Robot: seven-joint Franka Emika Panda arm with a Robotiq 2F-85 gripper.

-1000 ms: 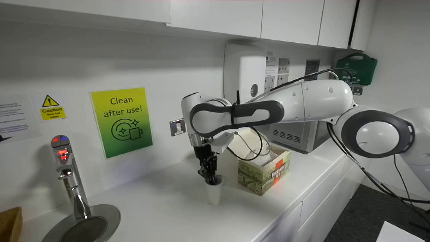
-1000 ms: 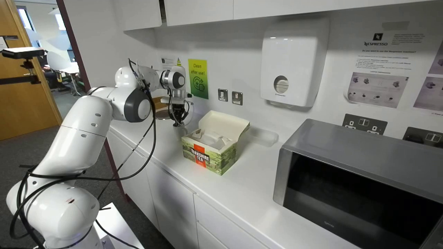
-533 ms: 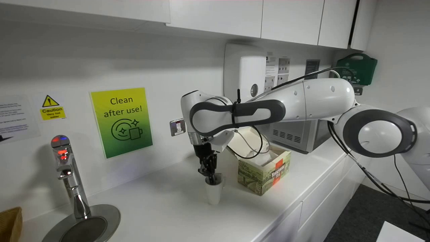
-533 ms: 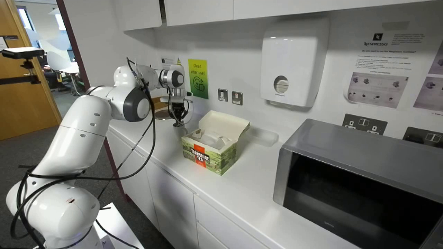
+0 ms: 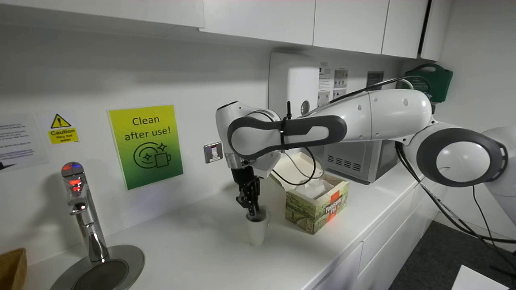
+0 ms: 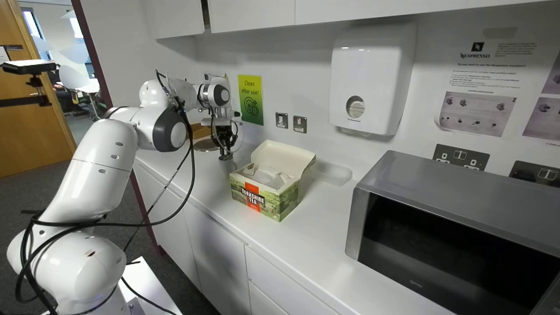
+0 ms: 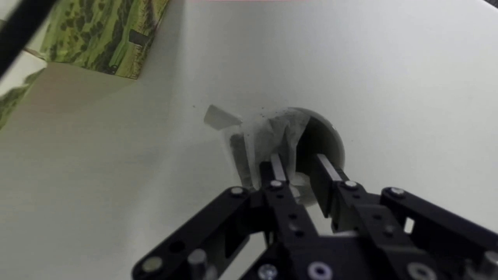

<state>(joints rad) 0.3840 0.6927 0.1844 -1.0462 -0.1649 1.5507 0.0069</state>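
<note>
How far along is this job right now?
Looks done: the Yorkshire Tea box stands open, and what looks like a tea bag is at the mouth of the mug. Under way: the hand is there too, open. Likely left: settling the bag fully inside if needed, then moving the hand clear.

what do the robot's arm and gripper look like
The arm is white and rounded, with dark grey rings and trim, and black cables along it. The gripper is black and angular, with jointed linkages, silvery screw heads and pale strips on its fingers.
</note>
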